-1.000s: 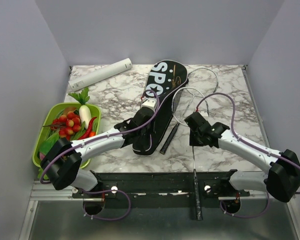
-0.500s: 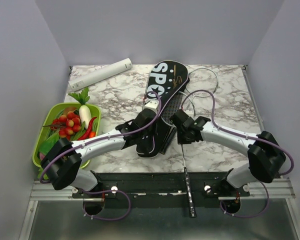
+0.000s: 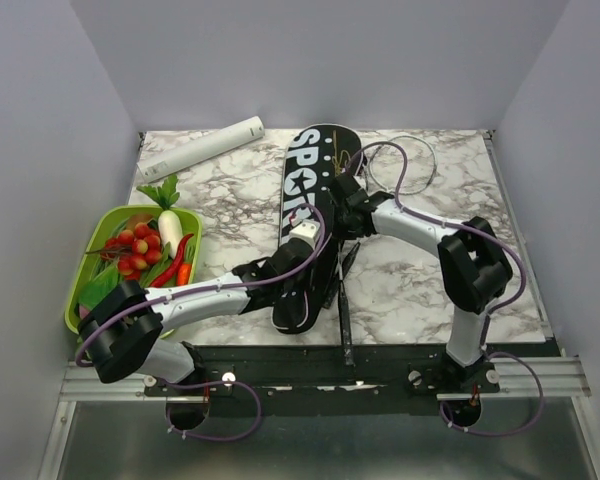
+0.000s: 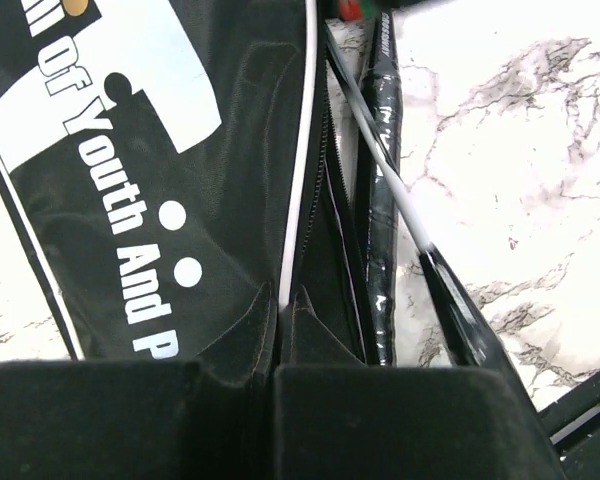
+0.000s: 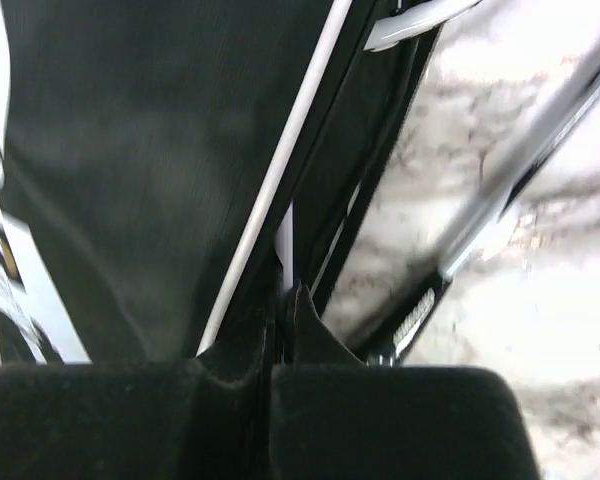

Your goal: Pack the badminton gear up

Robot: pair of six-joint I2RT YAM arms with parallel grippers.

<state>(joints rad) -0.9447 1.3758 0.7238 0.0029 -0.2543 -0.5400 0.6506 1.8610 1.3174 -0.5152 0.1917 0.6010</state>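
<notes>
The long black bag (image 3: 302, 185) lettered "SPORT" lies lengthwise mid-table. My left gripper (image 3: 318, 262) is shut on the bag's piped open edge (image 4: 298, 200) near its narrow end. My right gripper (image 3: 335, 205) is shut on a thin white racket shaft (image 5: 285, 245) at the bag's open side. That racket's black handle (image 3: 345, 315) trails toward the front edge. In the left wrist view a second glossy black handle (image 4: 380, 220) lies beside the opening, next to a white shaft (image 4: 385, 165). A pale frame loop (image 3: 427, 160) shows right of the bag.
A green tray (image 3: 92, 262) of toy vegetables stands at the left. A white cylinder (image 3: 200, 147) lies at the back left. A black rail (image 3: 280, 362) runs along the front edge. Grey walls close in both sides and the back.
My right gripper has swung left and back from the front right to the bag's side, taking the racket with it. The bag has pivoted left. My left gripper kept its hold.
</notes>
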